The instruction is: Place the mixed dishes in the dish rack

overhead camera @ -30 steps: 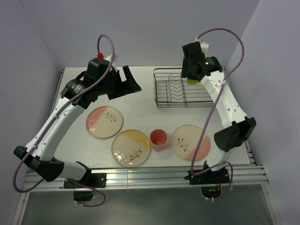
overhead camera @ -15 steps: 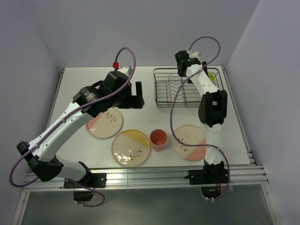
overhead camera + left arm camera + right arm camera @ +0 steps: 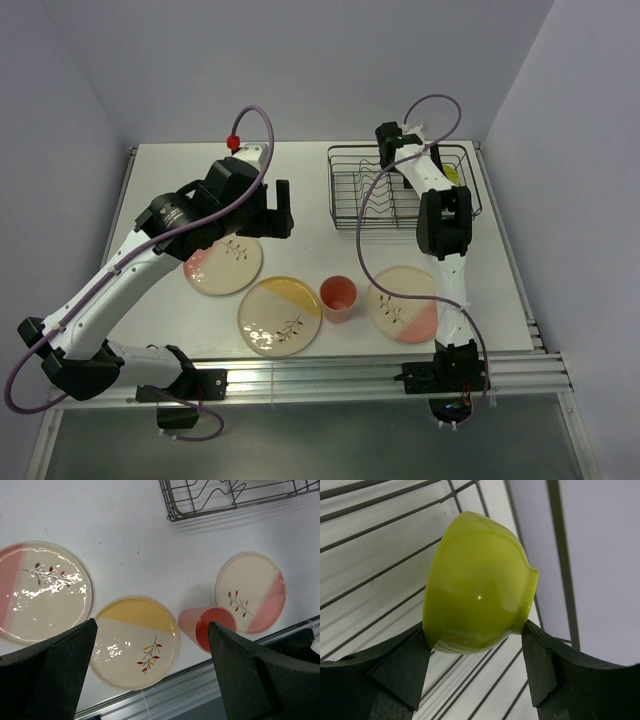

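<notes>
The black wire dish rack [image 3: 333, 190] stands at the back right; its corner shows in the left wrist view [image 3: 172, 510]. My right gripper [image 3: 476, 630] is shut on the lime-green bowl [image 3: 475, 585], held on its side over the rack's right end [image 3: 453, 172]. My left gripper [image 3: 280, 207] is open and empty, above the table left of the rack [image 3: 152, 665]. On the table lie a pink-segment plate [image 3: 222, 260] [image 3: 42, 592], a yellow-segment plate [image 3: 279, 316] [image 3: 136, 642], an upright pink cup [image 3: 338, 298] [image 3: 207, 627] and a second pink-segment plate [image 3: 405, 304] [image 3: 250, 592].
A ribbed aluminium rail [image 3: 330, 375] runs along the table's near edge. Lilac walls close the back and both sides. The right arm's elbow [image 3: 443, 220] hangs over the rack's near rim.
The right arm has carried the bowl from the rack's middle to its right end. The left gripper has swung right, then drawn slightly back left.
</notes>
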Controlling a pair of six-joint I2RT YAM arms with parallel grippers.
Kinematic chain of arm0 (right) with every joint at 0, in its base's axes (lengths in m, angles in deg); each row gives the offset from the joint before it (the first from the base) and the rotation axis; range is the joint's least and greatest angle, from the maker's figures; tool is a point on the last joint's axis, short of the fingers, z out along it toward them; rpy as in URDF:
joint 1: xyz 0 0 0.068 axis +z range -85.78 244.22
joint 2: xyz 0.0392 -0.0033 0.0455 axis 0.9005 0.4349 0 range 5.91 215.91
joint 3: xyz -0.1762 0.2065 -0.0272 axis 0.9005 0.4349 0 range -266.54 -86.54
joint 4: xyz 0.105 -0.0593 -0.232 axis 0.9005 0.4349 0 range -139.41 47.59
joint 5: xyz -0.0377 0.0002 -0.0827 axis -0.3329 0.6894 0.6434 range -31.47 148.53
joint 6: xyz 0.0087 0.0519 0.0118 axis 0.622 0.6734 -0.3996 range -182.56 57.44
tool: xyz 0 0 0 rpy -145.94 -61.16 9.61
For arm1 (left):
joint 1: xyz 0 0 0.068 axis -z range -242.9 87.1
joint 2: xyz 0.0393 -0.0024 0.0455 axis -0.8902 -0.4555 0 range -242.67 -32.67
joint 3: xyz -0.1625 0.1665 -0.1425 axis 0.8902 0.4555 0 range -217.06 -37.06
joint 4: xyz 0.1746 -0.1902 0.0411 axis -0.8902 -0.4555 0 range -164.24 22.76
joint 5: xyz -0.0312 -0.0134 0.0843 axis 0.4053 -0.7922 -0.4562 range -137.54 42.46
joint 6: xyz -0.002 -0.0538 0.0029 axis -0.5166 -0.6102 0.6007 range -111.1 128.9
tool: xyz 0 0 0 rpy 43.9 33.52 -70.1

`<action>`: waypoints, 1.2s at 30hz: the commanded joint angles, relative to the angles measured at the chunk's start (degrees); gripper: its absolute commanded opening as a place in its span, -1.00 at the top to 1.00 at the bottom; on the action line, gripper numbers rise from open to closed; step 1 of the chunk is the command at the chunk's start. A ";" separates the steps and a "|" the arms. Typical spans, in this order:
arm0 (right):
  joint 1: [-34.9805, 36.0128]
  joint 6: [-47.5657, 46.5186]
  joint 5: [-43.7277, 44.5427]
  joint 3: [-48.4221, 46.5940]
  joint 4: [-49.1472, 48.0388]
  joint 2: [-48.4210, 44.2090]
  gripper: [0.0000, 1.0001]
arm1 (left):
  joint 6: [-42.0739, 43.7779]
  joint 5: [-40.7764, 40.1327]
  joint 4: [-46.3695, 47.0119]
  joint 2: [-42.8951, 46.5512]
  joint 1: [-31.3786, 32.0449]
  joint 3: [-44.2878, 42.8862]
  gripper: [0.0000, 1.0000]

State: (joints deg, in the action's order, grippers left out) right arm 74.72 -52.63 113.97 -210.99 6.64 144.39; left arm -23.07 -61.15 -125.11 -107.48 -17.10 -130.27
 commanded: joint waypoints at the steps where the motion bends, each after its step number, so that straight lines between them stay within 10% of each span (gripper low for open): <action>1: 0.22 0.70 3.27 -3.88 -1.03 1.18 0.98 | 1.99 -2.30 -0.93 0.98 -0.01 0.13 -0.99; 6: -0.04 1.49 2.48 -5.46 -0.07 3.90 0.69 | 2.08 -2.92 -2.16 0.10 -0.10 -1.01 -0.99; 11: 0.13 2.63 1.43 -6.87 0.90 4.17 -0.94 | 1.56 -2.65 -3.30 -0.78 -1.15 -1.36 -0.98; 28: 2.06 5.79 -15.44 -8.19 3.45 -2.42 -0.99 | -15.21 2.09 -12.80 -4.74 -9.77 4.35 -0.98; 36: 5.67 11.85 -22.64 -0.90 4.50 -19.27 -0.99 | -18.83 8.85 -8.67 -2.80 -8.11 9.36 -0.95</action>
State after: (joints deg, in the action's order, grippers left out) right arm 78.70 -45.13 95.48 -212.03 10.20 137.11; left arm -39.31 -57.28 -136.26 -111.98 -26.54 -121.85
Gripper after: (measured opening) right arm 0.994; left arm 0.984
